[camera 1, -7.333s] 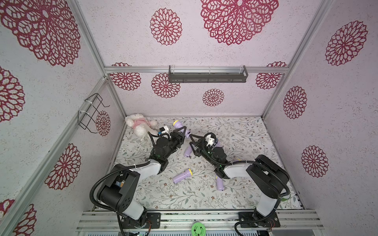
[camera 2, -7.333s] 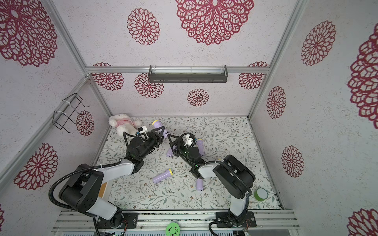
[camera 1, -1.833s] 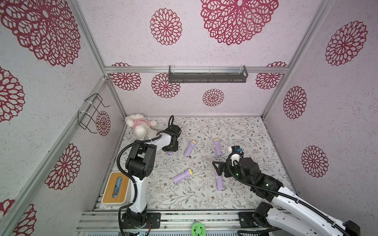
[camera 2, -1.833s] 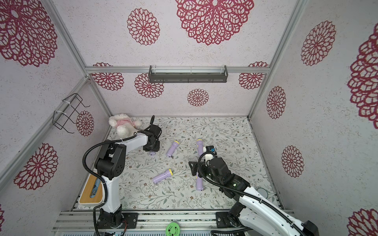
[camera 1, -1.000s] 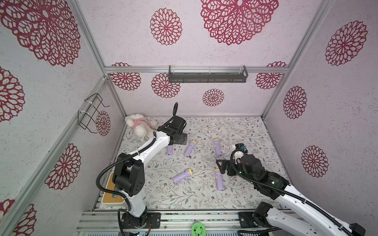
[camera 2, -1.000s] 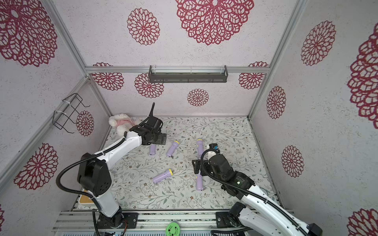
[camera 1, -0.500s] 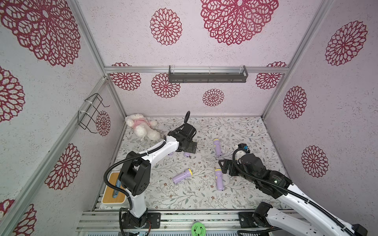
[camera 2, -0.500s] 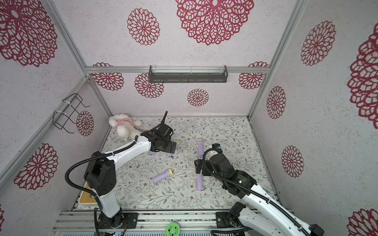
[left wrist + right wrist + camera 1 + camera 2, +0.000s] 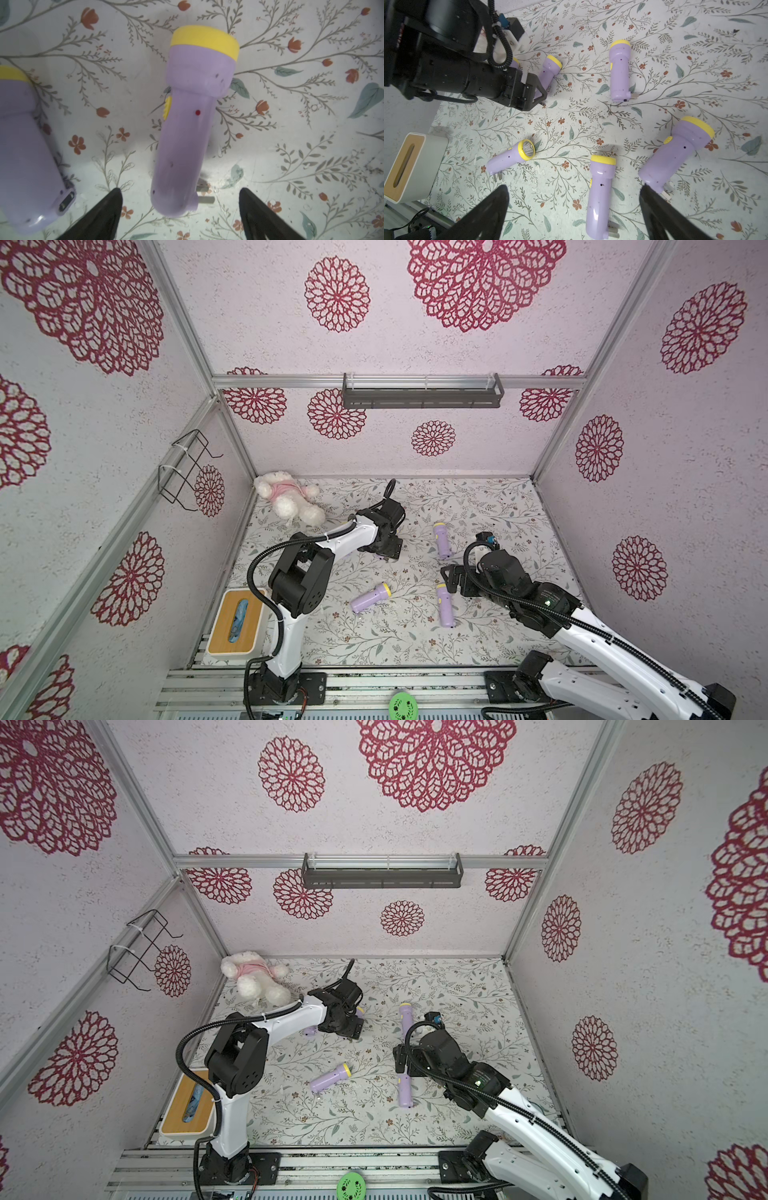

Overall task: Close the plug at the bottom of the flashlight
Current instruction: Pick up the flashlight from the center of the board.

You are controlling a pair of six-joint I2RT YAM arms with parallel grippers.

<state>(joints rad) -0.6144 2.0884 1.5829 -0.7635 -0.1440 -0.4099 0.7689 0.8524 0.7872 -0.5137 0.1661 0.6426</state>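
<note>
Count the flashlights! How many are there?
6 flashlights. Two at the left gripper: one clear, one half hidden. One farther back, one in the middle, two by the right gripper. More could be hidden.

In both top views everything is lit bright and even, pretty soft shadows, with the wall posts (image 9: pixel 183 323) splayed out by wide-angle distortion. In the left wrist view the flashlight (image 9: pixel 187 128) just ahead of the left gripper (image 9: pixel 180 190) is rendered soft, and a dark shadow is cast beside its base.

Left hand (image 9: pixel 180 190) jaws apart, right hand (image 9: pixel 574 187) jaws wide
</note>
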